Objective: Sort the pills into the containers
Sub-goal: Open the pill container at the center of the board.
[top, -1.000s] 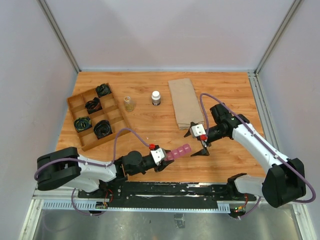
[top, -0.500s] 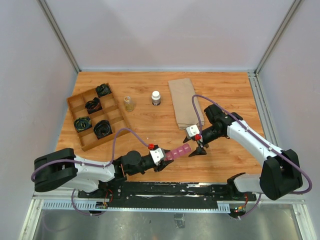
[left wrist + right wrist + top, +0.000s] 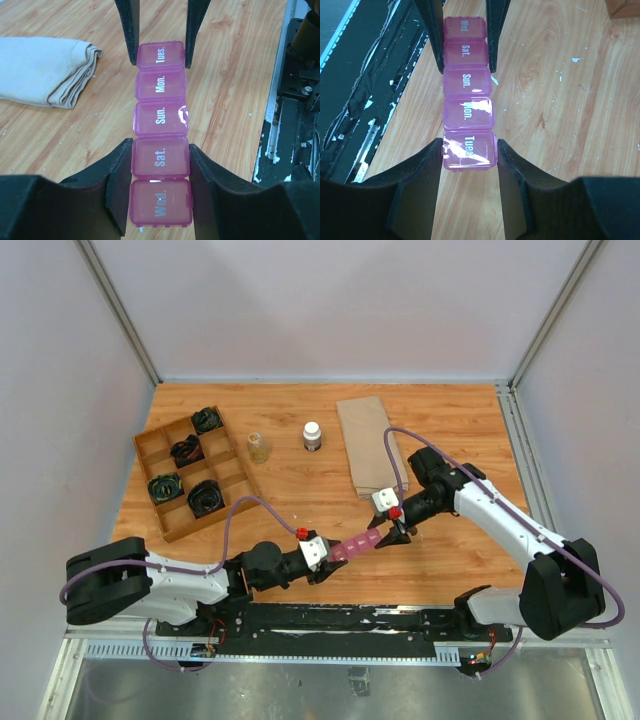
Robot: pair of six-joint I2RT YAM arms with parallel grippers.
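Holding the pink pill organiser strip [image 3: 160,117] near the front middle of the wooden table [image 3: 300,490], the left gripper [image 3: 333,552] pinches it across the sides of the "Sat." compartment, one in from the "Wed." end. The strip is held up clear of the wood. It runs rightward with all five lids shut. At its far end the right gripper [image 3: 386,535] has a finger set against each side of the "Tues." compartment, so both arms grip the one strip. The step in hand looks like steadying the organiser for opening; no pills show. The next move probably calls for one gripper to let go and catch a lid's lip.
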